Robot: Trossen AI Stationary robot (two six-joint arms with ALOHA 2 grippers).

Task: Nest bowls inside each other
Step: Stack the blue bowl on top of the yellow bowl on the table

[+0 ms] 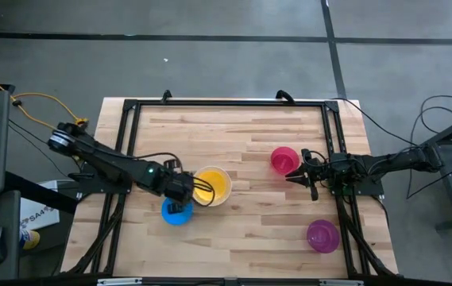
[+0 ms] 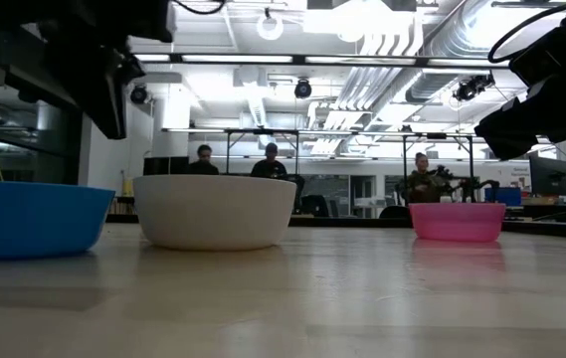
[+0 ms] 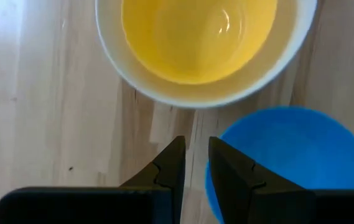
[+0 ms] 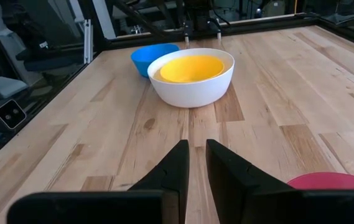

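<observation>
Both jaws nearly closed and empty above the bench, yellow bowl already nested in white.

The left gripper (image 3: 193,163) hangs over the gap between the white bowl (image 1: 221,198) and the blue bowl (image 1: 176,213), its jaws a narrow slit apart and gripping nothing; the blue bowl lies just beside them, the white one just ahead. The yellow bowl (image 1: 209,187) sits inside the white bowl. The right gripper (image 4: 197,163), jaws likewise almost together and empty, hovers just beside the pink-red bowl (image 1: 283,158) near the bench's (image 1: 241,127) right edge. The purple bowl (image 1: 322,235) stands alone toward the right front corner, well apart from the rest.
</observation>
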